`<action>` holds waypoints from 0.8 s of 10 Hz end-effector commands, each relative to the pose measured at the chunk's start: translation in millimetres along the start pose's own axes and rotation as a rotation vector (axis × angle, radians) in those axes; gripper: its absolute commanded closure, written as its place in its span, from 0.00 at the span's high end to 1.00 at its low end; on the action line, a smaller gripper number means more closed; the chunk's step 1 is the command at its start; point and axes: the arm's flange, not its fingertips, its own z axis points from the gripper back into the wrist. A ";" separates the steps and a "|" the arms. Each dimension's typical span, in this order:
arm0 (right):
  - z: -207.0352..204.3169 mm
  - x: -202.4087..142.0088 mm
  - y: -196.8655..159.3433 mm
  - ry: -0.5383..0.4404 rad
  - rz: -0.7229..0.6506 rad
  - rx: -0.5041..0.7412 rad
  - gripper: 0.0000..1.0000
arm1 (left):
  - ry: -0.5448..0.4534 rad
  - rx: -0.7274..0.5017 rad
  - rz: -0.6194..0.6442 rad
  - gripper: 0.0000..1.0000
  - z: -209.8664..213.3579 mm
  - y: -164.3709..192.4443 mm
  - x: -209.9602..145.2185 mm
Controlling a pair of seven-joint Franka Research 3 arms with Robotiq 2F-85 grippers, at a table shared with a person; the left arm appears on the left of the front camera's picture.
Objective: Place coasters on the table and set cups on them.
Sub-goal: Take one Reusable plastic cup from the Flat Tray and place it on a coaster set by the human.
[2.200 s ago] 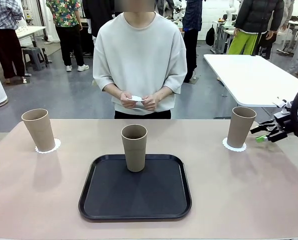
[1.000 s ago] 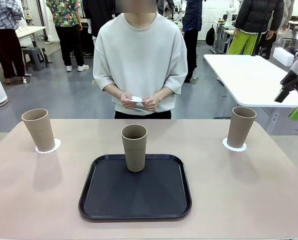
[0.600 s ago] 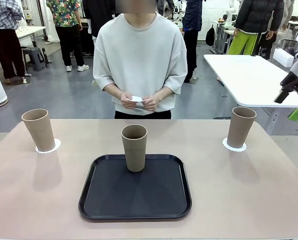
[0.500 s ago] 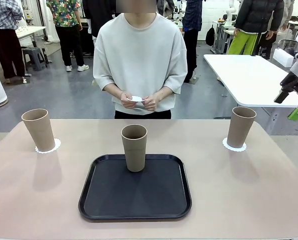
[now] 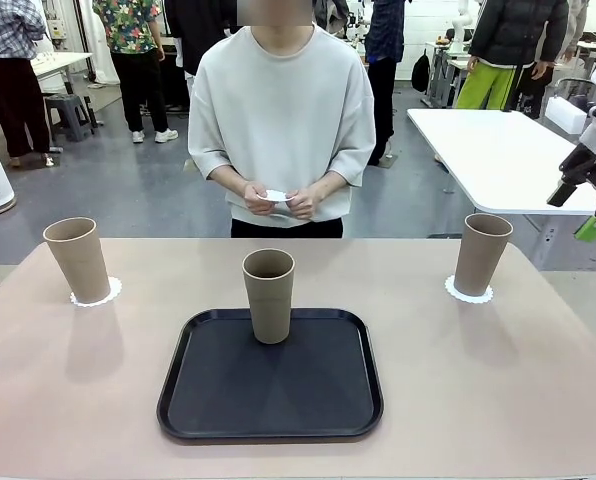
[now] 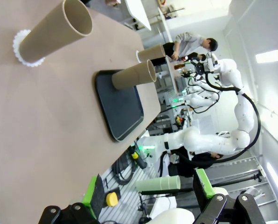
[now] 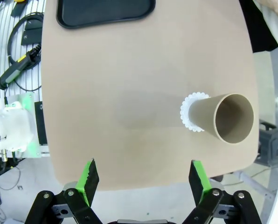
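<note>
Three tan cups stand upright on the beige table. The left cup rests on a white coaster, and the right cup on another coaster. The middle cup stands on the black tray. At the far side, the person's hands hold a third coaster. My right gripper hangs open and empty, high beyond the table's right edge; its wrist view looks down on the right cup. My left gripper is open, off the table's left end, well back from the left cup.
A white table stands behind on the right. Other people stand farther back in the room. Bare tabletop lies between the tray and each outer cup. Cables and tools lie on the floor beside the table.
My right gripper has risen from low beside the right cup to high over the table's right edge, and has held still for the last second. Cups, coasters and the person's hands have not moved.
</note>
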 end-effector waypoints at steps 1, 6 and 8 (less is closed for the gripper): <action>0.0 0.1 0.0 0.000 0.000 0.000 1.00 | -0.010 0.001 0.004 1.00 1.7 -2.4 0.3; -0.2 58.6 13.9 0.413 -0.811 0.114 1.00 | -0.010 0.001 0.004 1.00 1.7 -2.4 0.3; 3.7 61.6 12.9 0.456 -0.895 0.186 1.00 | -0.010 0.001 0.004 1.00 1.7 -2.4 0.3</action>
